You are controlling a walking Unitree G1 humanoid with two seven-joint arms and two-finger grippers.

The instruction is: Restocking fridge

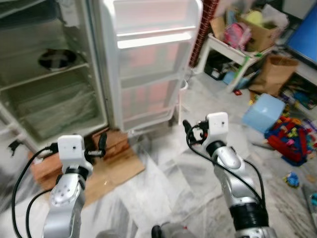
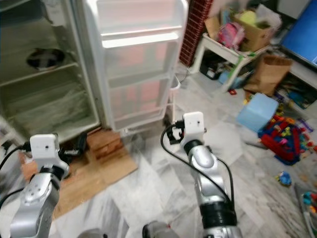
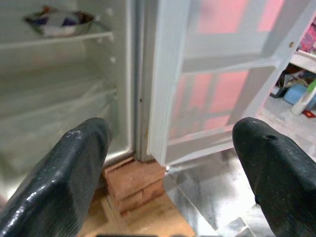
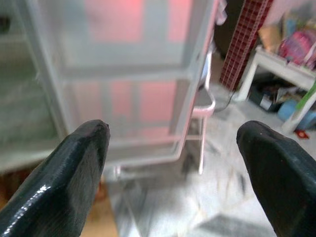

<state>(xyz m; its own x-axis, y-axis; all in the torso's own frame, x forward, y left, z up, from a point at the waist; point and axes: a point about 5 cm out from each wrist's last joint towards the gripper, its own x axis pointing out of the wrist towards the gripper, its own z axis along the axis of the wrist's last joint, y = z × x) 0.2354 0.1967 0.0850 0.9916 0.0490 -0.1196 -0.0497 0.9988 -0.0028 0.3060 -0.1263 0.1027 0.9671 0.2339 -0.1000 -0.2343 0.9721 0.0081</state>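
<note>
The fridge (image 1: 54, 94) stands open before me, its door (image 1: 148, 64) swung wide. One bowl (image 1: 57, 58) sits on a shelf. My left fingers (image 3: 59, 182) and right fingers (image 4: 74, 173) are apart, holding nothing. I think restocking has barely begun.
</note>
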